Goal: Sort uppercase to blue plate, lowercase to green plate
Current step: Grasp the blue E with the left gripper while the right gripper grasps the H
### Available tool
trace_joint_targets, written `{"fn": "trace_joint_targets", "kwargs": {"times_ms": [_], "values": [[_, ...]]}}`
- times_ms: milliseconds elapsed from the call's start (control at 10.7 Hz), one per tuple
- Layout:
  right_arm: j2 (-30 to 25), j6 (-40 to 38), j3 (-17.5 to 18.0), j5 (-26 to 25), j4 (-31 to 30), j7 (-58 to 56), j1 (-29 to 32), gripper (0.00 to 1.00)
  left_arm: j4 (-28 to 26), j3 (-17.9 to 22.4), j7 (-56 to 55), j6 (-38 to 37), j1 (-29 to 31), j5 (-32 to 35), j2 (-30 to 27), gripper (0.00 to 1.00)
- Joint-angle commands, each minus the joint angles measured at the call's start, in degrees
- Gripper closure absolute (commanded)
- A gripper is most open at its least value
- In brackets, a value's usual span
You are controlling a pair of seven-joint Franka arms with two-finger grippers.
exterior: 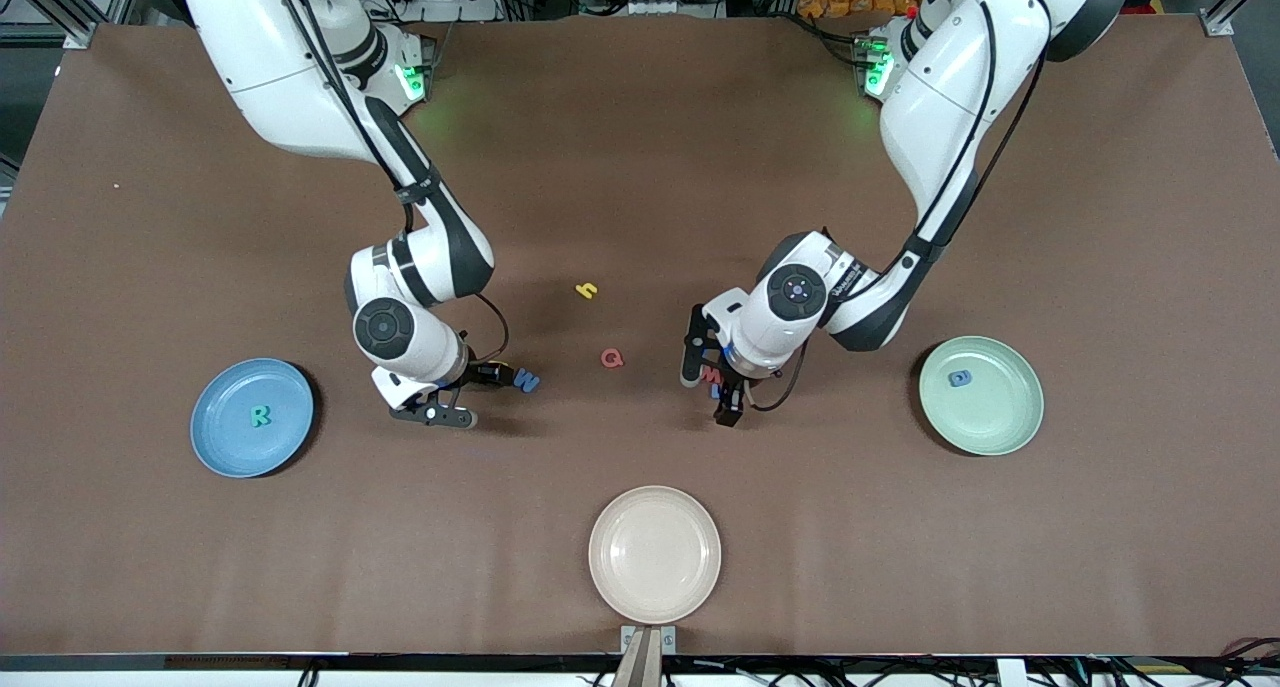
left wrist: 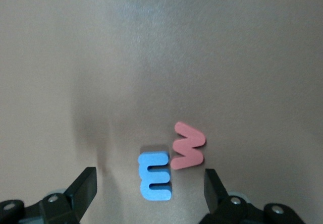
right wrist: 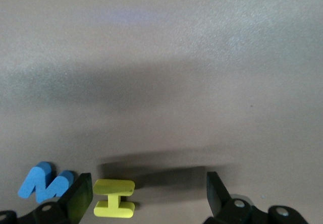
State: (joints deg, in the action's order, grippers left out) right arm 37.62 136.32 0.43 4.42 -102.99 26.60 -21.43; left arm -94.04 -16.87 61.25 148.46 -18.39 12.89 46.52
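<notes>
My left gripper (exterior: 711, 383) (left wrist: 149, 178) is open, low over the table, with the blue lowercase m-shaped letter (left wrist: 155, 176) between its fingers and the red w (left wrist: 187, 146) (exterior: 712, 374) touching that letter. My right gripper (exterior: 465, 395) (right wrist: 147, 182) is open too, its fingers around the yellow H (right wrist: 115, 199), which lies close to one finger; the blue W (exterior: 527, 379) (right wrist: 44, 182) lies just outside them. The blue plate (exterior: 215, 437) holds the teal R (exterior: 260, 416). On the green plate (exterior: 1010, 417) lies a blue lowercase letter (exterior: 960, 378). The red Q (exterior: 611, 358) and the yellow h (exterior: 587, 289) lie between the arms.
A cream plate (exterior: 654, 577) stands at the table edge nearest the front camera, midway between the two arms. The brown table (exterior: 640, 147) stretches bare toward the robots' bases.
</notes>
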Motion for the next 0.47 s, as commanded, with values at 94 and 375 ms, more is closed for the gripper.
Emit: {"fn": "trace_joint_targets", "kwargs": {"times_ms": [94, 375], "values": [[-1.7, 0.2, -0.3, 0.0, -1.8, 2.7, -1.9, 0.0, 1.9, 0.8, 0.3, -0.7, -0.4, 0.6, 1.7, 0.17], [-1.2, 0.3, -0.3, 0.0, -1.8, 3.0, -2.4, 0.0, 1.9, 1.0, 0.6, -0.7, -0.2, 0.6, 2.3, 0.7]]}}
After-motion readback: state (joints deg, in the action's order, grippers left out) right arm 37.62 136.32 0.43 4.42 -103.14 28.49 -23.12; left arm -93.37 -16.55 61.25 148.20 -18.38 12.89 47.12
